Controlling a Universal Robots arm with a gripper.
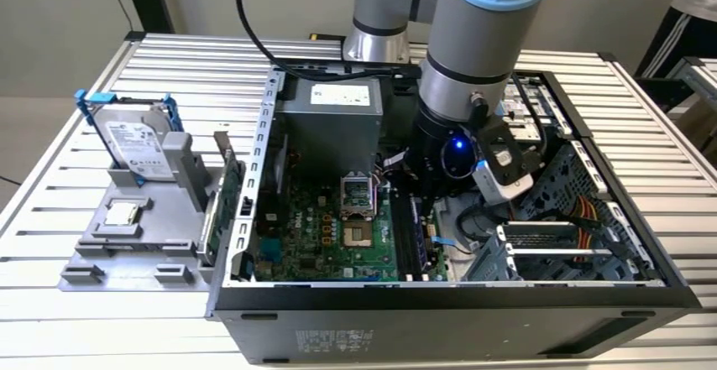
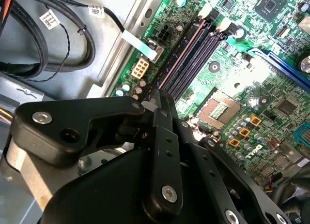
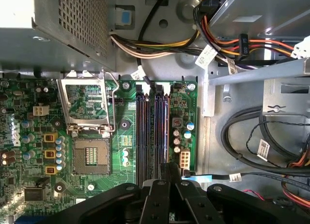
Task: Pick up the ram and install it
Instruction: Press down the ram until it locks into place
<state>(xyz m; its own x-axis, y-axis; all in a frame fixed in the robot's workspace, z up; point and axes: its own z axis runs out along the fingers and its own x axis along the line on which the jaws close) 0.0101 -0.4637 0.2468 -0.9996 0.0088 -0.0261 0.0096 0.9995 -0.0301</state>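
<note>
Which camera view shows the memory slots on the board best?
The first wrist view: the memory slots show for most of their length, far clips included, the lower end hidden by the gripper. In the second wrist view the slots run slantwise, their near end hidden by the gripper. In the exterior view the arm covers part.

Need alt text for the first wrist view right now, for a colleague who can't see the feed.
The black gripper hangs over the row of memory slots on the green motherboard, with the ram standing on edge in one slot. Beside them is the open CPU socket; coloured cable bundles run across the grey case floor beyond the board.
</note>
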